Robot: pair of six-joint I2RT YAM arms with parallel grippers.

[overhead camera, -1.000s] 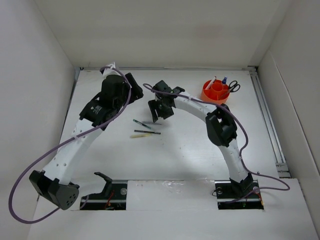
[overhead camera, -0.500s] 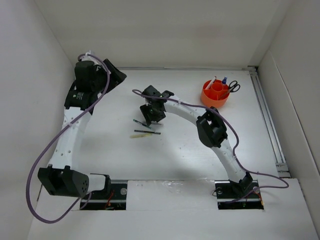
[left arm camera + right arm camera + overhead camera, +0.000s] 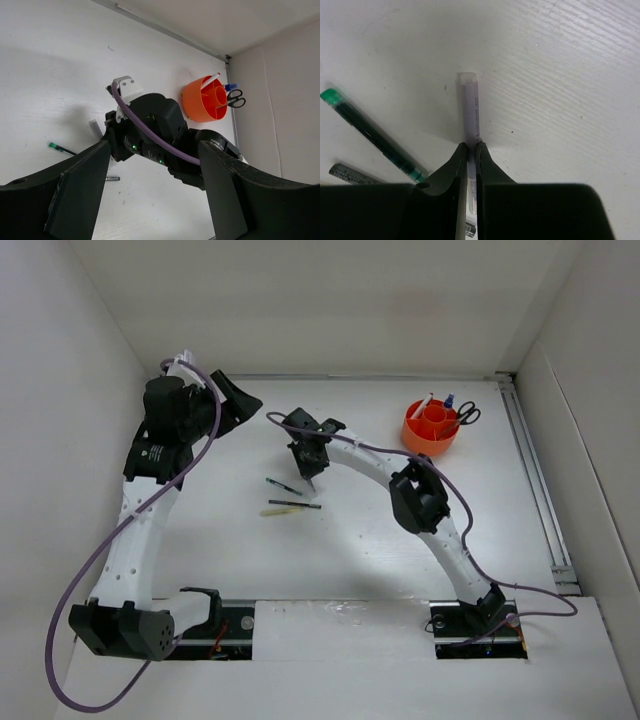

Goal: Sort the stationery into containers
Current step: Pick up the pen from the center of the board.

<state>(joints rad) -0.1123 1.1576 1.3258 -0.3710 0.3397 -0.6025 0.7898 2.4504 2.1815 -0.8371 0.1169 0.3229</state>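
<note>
1. My right gripper (image 3: pixel 471 150), well to the left of the orange cup (image 3: pixel 431 426), is clenched on a pale pen (image 3: pixel 469 105). The barrel juts out ahead of the fingertips.
2. I cannot tell whether the pen has cleared the table (image 3: pixel 350 540).
3. Just beyond it, on the side away from the cup, a green pen (image 3: pixel 372 132), a dark pen (image 3: pixel 350 174) and a yellow stick (image 3: pixel 275 511) lie unsorted.
4. The scissors (image 3: pixel 467 415) already stand at the cup's far-right rim.
5. My left gripper (image 3: pixel 155 192) hangs released and empty, farther from the cup than the right.
6. To finish this carry well, I judge the pinch must hold firm. I should lift straight up so the neighbours are not dragged, then tip the pen upright over a free compartment. I should let go only once its end sits below the cup's wall.
</note>
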